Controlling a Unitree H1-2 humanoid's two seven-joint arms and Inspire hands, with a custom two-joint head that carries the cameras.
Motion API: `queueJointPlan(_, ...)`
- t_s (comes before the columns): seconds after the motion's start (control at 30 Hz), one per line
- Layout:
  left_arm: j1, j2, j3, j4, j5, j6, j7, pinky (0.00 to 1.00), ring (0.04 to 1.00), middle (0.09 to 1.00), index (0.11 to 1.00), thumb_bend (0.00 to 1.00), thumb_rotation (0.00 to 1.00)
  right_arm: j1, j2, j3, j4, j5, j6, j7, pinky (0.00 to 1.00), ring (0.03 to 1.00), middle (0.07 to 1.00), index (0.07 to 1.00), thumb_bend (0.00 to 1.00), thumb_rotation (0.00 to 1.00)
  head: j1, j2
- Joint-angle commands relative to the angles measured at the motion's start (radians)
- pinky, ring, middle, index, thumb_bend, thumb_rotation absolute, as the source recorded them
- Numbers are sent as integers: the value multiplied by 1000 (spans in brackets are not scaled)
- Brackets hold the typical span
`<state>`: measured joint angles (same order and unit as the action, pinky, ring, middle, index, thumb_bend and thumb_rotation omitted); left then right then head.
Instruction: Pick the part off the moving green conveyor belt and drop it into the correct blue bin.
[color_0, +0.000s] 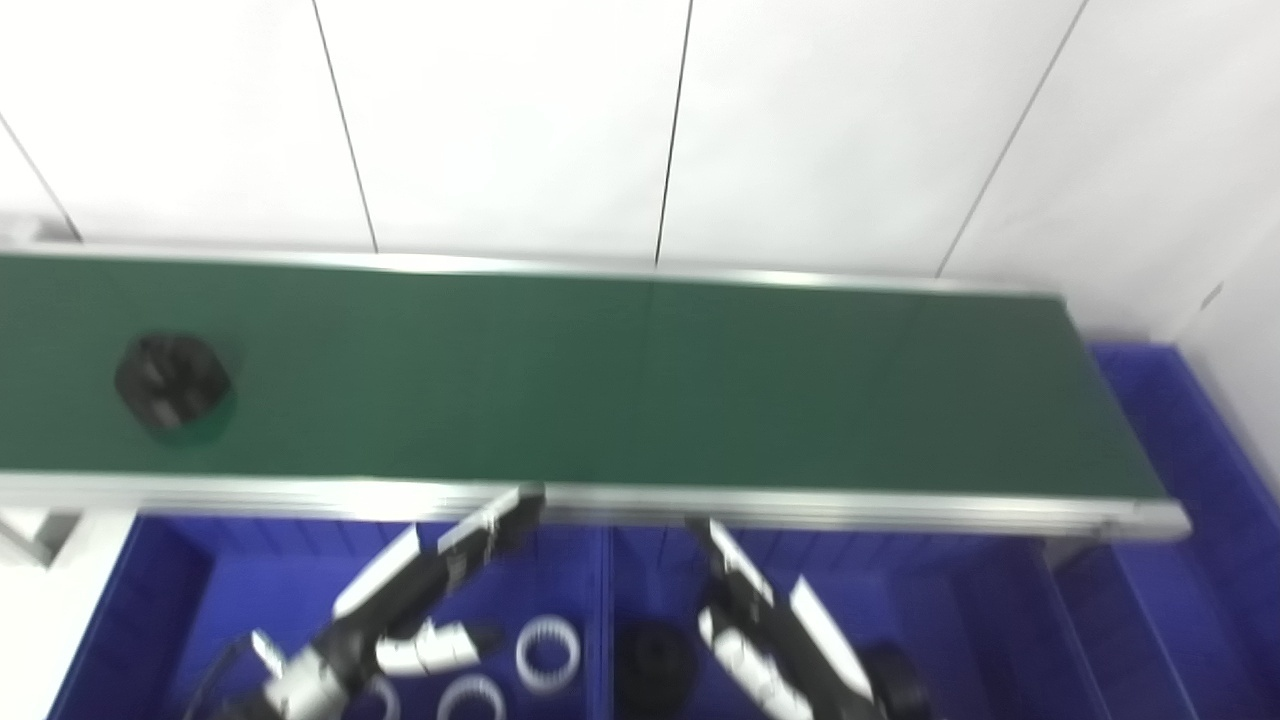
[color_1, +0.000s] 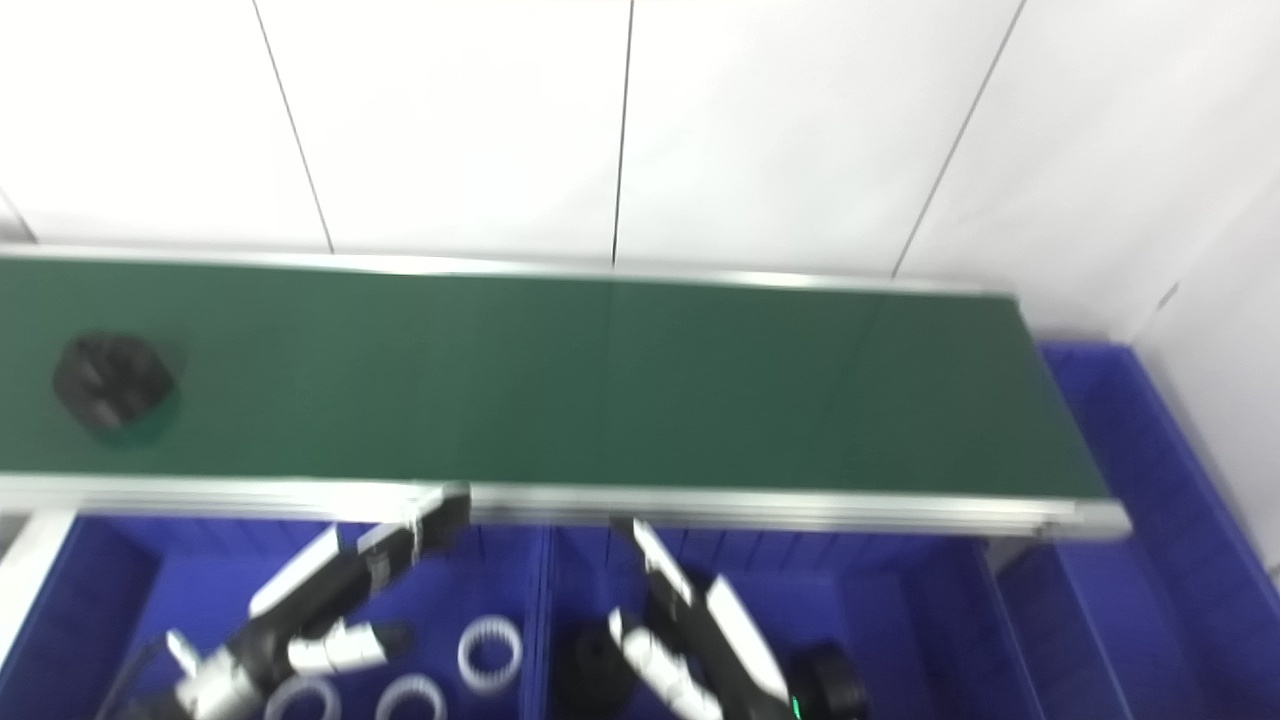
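one black hexagonal part (color_0: 172, 381) lies on the green conveyor belt (color_0: 640, 380), far toward its left end and well apart from both hands. the belt runs across the picture between two silver rails, with a white panelled wall (color_0: 640, 120) behind it.

below the near rail stand two blue bins side by side. the left bin (color_0: 200, 590) holds three white rings (color_0: 548, 654), lying flat near one another. the right bin (color_0: 900, 590) holds two black round parts (color_0: 655, 668), one to the left of the right hand and one to its right at the picture's bottom edge. a third blue bin (color_0: 1180, 420) sits past the belt's right end.

the left hand (color_0: 430, 590) hangs over the left bin, its fingers stretched toward the belt's near rail and its thumb held apart below them; it holds nothing. the right hand (color_0: 765, 640) hangs over the right bin, fingers extended toward the rail and slightly spread, also holding nothing. both views are blurred.
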<state>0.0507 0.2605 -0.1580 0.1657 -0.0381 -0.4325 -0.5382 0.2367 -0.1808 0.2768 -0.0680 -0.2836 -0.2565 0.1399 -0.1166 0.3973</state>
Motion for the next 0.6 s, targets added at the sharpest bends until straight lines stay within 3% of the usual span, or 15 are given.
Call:
queueJointPlan(0.0,-23,-3,11,-12,-8,-37,12,879,930,951,924,485,551,-12,1,-6,-7,7,-75,-16,939,983,1000,976,369,988,2,-5)
queueJointPlan(0.27,-31,-4,10,-13,-5,-37,12,851,916,944,911,500,511,-22,-3,-9,20,7,-102,-22,933,982,1000,975,369,981,5,-16)
queueJointPlan(0.57,-31,-4,8,-22,2,-37,17,845,911,940,910,508,491,-25,-4,-16,19,6,-124,-22,936,983,1000,976,389,989,8,-1)
